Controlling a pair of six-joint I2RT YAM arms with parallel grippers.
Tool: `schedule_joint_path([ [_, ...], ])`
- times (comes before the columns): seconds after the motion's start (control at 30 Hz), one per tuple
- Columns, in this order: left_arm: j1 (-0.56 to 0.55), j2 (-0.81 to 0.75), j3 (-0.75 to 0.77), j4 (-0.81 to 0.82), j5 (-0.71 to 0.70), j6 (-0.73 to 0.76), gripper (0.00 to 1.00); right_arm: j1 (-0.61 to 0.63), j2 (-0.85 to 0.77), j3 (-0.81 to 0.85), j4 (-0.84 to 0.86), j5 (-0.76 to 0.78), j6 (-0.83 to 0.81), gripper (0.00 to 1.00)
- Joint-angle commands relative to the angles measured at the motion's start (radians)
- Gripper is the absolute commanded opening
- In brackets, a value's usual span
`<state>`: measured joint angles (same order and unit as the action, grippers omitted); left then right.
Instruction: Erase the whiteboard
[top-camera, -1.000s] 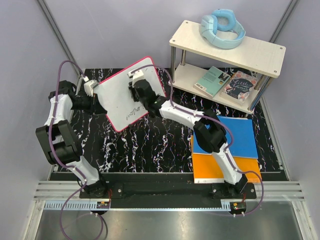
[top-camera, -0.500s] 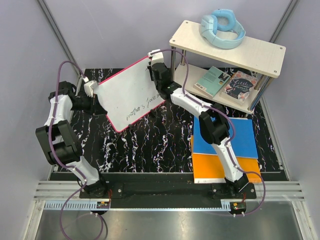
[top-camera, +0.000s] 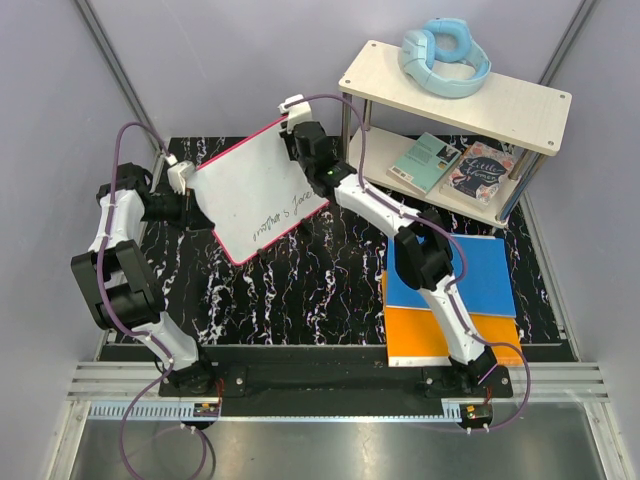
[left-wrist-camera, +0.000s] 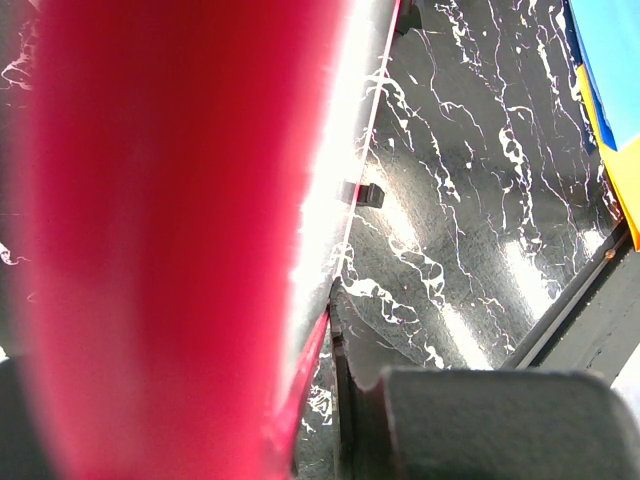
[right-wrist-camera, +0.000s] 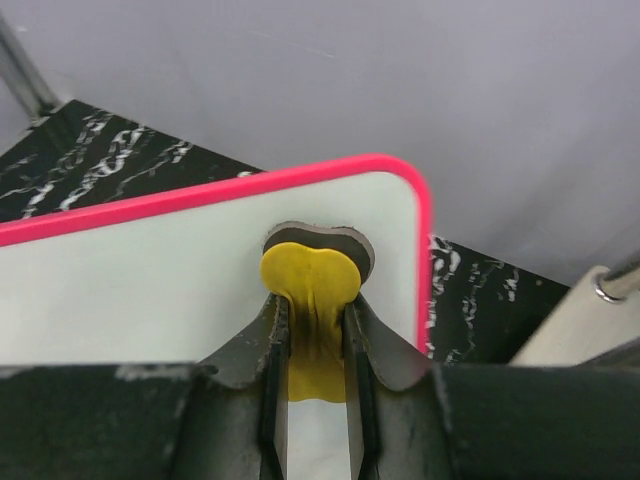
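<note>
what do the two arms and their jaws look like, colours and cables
Both the left arm and the right arm have white link shells joined by bulky black joints, on black bases. A thin purple cable loops loosely along each. A small white block sits at each wrist. The jaws are dark grey and taper toward the tips.

The pink-rimmed whiteboard, set askew, bears black handwriting.

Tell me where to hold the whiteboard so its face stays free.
Pinch the whiteboard by its left edge, coming edge-on from the left: it is thin, flat and held tilted, so only its rim suits a pinch. The left gripper is clamped there, leaving the writing open to the yellow eraser in the right gripper.
</note>
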<state>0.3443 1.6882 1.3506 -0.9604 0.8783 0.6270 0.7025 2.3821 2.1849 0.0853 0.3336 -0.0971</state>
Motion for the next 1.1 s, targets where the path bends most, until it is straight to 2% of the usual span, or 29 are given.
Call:
schedule_joint_path([
  [0.0, -0.027, -0.01, -0.025, 0.046, -0.306, 0.235, 0.0, 0.092, 0.04, 0.039, 0.031, -0.146, 0.003, 0.0],
  [0.17, -0.025, -0.012, -0.024, 0.045, -0.315, 0.237, 0.0, 0.095, 0.063, 0.061, 0.027, -0.108, 0.028, 0.0],
  [0.33, -0.027, -0.015, -0.028, 0.046, -0.318, 0.241, 0.0, 0.036, 0.06, 0.03, 0.007, -0.027, 0.091, 0.0],
  [0.5, -0.027, -0.015, -0.031, 0.045, -0.311, 0.24, 0.0, -0.046, 0.002, -0.053, 0.019, -0.028, 0.191, 0.0],
  [0.7, -0.027, -0.016, -0.036, 0.045, -0.311, 0.238, 0.0, -0.08, -0.041, -0.111, 0.021, -0.048, 0.183, 0.0],
  [0.9, -0.025, -0.01, -0.027, 0.045, -0.3, 0.229, 0.0, -0.061, -0.124, -0.295, 0.068, -0.168, 0.22, 0.0],
  [1.07, -0.027, 0.001, -0.016, 0.045, -0.292, 0.218, 0.0, -0.005, -0.259, -0.6, 0.198, -0.169, 0.273, 0.0],
])
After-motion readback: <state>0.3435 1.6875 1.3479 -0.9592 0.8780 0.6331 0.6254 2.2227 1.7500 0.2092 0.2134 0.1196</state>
